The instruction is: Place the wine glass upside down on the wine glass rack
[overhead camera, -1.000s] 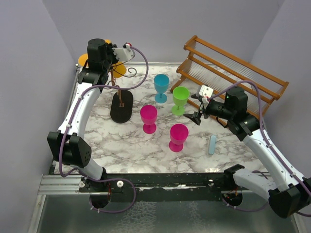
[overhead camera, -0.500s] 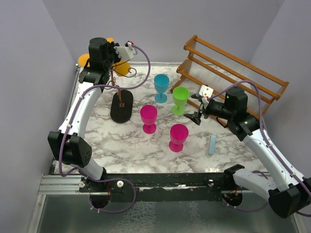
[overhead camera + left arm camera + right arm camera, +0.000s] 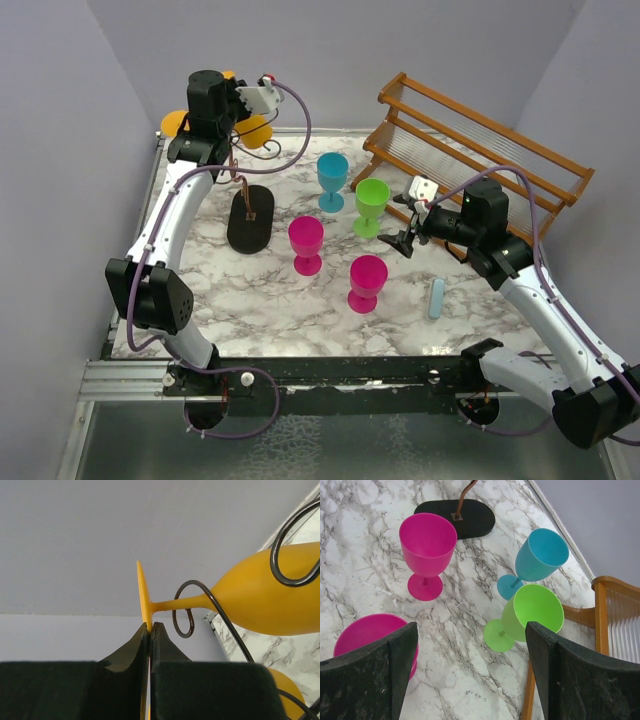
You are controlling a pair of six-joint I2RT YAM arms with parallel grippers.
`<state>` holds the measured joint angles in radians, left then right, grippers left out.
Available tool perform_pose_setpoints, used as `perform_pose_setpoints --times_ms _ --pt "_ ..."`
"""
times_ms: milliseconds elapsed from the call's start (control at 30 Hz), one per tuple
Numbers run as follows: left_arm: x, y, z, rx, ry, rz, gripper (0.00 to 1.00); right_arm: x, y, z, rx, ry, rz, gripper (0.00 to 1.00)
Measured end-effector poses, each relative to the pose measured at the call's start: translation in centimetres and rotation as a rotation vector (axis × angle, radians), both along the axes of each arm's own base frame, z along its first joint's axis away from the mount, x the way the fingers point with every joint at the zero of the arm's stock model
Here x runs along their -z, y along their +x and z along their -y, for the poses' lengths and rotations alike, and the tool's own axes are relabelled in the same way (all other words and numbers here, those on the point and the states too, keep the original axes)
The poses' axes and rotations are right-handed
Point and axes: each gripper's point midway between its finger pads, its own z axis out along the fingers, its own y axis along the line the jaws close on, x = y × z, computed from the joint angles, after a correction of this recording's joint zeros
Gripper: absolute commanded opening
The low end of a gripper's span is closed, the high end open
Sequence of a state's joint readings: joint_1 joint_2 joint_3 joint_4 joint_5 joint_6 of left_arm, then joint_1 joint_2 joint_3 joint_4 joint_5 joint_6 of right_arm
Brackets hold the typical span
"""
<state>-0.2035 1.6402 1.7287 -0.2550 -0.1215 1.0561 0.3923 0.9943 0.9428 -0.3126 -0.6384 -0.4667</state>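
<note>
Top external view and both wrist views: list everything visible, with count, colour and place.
wine glass rack: one, dark wire on a black oval base, back left
orange wine glasses: two, orange, one with its stem at a rack curl
pink wine glasses: two, magenta, upright mid-table
blue wine glass: one, upright, centre back
green wine glass: one, beside the blue one
wooden rack: one, brown, back right
light-blue bar: one, right front
table: one, white marble
left gripper: shut on one orange glass's foot
right gripper: open, empty

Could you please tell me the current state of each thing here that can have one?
Wine glass rack, standing.
Held orange wine glass, sideways, stem at a rack curl.
Left gripper, jaws shut on its foot.
Right gripper, jaws open, empty.
Far pink glass, near pink glass, blue glass, green glass, upright.
</note>
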Motion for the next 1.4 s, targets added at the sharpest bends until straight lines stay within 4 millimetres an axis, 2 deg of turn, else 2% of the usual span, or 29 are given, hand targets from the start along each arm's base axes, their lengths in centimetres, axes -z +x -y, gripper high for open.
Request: perform_pose_setpoints --times_ms 367,533,733,1400 --pt "-0.2 1.2 -0.9 -0.069 -0.001 -0.010 0.01 0.0 0.0 0.0 0.000 -0.001 0.001 0.88" --pt "0.6 1.3 -1.1 -0.089 0.004 -0.042 0.03 0.0 0.0 0.0 0.000 -0.001 0.001 0.88" --pt "1.7 1.1 -1.4 -0.105 0.011 -0.093 0.04 0.0 0.0 0.0 0.000 -0.001 0.001 0.88" --pt "2.3 0.7 -1.6 -0.112 0.018 -0.147 0.17 0.0 0.0 0.0 0.001 -0.001 0.001 0.88"
